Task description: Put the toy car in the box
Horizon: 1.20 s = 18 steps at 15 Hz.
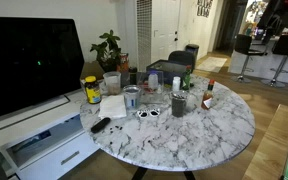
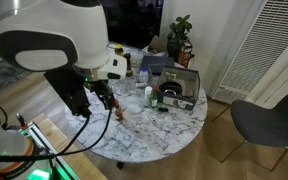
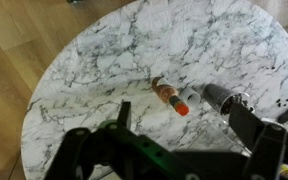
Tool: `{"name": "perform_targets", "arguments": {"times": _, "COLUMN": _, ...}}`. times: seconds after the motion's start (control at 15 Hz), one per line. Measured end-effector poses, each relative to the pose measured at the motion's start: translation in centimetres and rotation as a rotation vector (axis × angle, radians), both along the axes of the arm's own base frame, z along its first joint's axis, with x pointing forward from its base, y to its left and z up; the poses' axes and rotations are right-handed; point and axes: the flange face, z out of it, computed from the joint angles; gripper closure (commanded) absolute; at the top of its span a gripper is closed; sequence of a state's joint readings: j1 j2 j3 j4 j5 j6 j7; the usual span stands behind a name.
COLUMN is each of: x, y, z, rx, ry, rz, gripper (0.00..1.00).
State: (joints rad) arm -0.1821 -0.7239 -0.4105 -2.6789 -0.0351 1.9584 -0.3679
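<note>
My gripper (image 3: 184, 118) is open and empty, hovering above the marble table (image 3: 94, 80) near its edge. In an exterior view it hangs over the near side of the table (image 2: 102, 97). A grey open box (image 2: 187, 76) stands on the far side of the table. A small dark object (image 2: 168, 101) lies at the box's front; I cannot tell whether it is the toy car. No toy car shows clearly in any view. Just beyond my fingers in the wrist view lie an orange sauce bottle with a red cap (image 3: 168, 96) and a dark metal cylinder (image 3: 222, 99).
The table holds a yellow jar (image 1: 92, 90), a white cloth (image 1: 114, 105), a cup (image 1: 132, 97), sunglasses (image 1: 147, 113), a remote (image 1: 101, 125) and a tall bottle (image 1: 178, 100). A TV (image 1: 29, 60) stands beside the table. A chair (image 2: 269, 125) stands nearby.
</note>
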Motion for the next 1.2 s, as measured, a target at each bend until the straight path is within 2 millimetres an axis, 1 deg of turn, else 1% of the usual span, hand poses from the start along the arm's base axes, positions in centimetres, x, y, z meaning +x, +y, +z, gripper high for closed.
{"name": "perform_targets", "arguments": {"times": 0.8, "x": 0.2, "y": 0.0, "z": 0.0, "rx": 0.007, "ry": -0.004, "rz": -0.009, "gripper": 0.00}}
{"name": "perform_targets", "arguments": {"times": 0.93, "x": 1.3, "y": -0.3, "z": 0.3, "rx": 0.030, "ry": -0.028, "rz": -0.084, "gripper": 0.00}}
{"name": "perform_targets", "arguments": {"times": 1.07, "x": 3.8, "y": -0.8, "z": 0.5, "rx": 0.046, "ry": -0.075, "rz": -0.201, "gripper": 0.00}}
{"name": "perform_targets", "arguments": {"times": 1.2, "x": 6.9, "y": -1.5, "z": 0.0, "rx": 0.038, "ry": -0.110, "rz": -0.315, "gripper": 0.00}}
